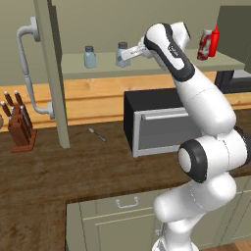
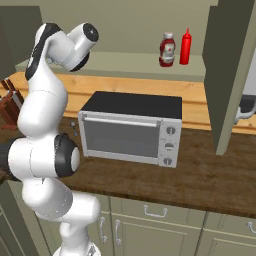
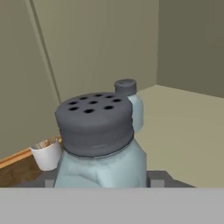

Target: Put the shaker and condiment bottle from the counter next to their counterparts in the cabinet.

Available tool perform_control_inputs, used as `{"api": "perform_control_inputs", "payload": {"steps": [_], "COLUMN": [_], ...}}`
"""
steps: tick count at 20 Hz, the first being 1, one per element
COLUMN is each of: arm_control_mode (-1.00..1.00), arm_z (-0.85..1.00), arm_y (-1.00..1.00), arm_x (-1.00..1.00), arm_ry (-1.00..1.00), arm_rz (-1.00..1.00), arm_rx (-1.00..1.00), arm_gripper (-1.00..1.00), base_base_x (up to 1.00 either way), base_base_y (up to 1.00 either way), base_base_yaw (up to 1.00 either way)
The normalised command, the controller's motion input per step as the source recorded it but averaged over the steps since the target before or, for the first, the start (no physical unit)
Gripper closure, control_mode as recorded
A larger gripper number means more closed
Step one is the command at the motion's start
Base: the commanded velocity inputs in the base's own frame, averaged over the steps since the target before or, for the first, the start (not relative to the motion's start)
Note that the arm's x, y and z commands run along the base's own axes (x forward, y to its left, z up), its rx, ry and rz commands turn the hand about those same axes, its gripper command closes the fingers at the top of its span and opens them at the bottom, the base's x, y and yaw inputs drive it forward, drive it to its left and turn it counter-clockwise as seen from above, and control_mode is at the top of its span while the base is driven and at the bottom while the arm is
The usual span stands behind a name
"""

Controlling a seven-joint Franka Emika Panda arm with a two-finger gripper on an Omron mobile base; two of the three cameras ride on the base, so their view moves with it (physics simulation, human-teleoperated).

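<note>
Two shakers: held shaker (image 3: 98,144) nearest in hand view, pale blue glass w/ grey holed cap; 2nd shaker (image 3: 129,103) just behind it, same look.
Gripper (image 1: 128,55): fingers either side of held shaker (image 1: 122,54), closed on it, at shelf lvl.
Counter (image 1: 44,171): dark wood; holds spoon (image 1: 97,134), knife block (image 1: 19,125), 1 black toaster oven (image 2: 132,127).
Cabinet shelf (image 1: 157,66): contents 4 – 2 shakers on left part, 2nd shaker (image 1: 89,56) near the held one but apart; 2 bottles on right.
Condiment bottle (image 2: 167,49): stubby, white cap, red/white label, upright on shelf.
Squeeze bottle (image 2: 186,46): 1, tall slim all red, just beside condiment bottle; touching or not, can't tell.
Door handle (image 1: 27,68): curved, light grey, far left.
</note>
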Motion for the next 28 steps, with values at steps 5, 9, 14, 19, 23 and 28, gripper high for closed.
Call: {"api": "perform_control_inputs", "payload": {"steps": [5, 9, 14, 19, 23, 28], "arm_control_mode": [-1.00, -1.00, -1.00, -1.00, -1.00, -1.00], "arm_z": [-0.09, -0.07, -0.18, -0.17, -0.12, -0.10], "arm_y": [0.27, 0.19, 0.07, 0.14, 0.18, 0.11], "arm_x": [0.41, 0.36, 0.42, 0.37, 0.34, 0.39], "arm_ry": [0.01, 0.00, 0.00, 0.00, 0.00, 0.00], "arm_rz": [0.00, 0.00, 0.00, 0.00, 0.00, 0.00], "arm_rx": [0.00, 0.00, 0.00, 0.00, 0.00, 0.00], "arm_gripper": [1.00, 1.00, 1.00, 1.00, 1.00, 1.00], "base_base_x": [0.00, 0.00, 0.00, 0.00, 0.00, 0.00], "base_base_y": [0.00, 0.00, 0.00, 0.00, 0.00, 0.00], "base_base_yaw": [0.00, 0.00, 0.00, 0.00, 0.00, 0.00]}}
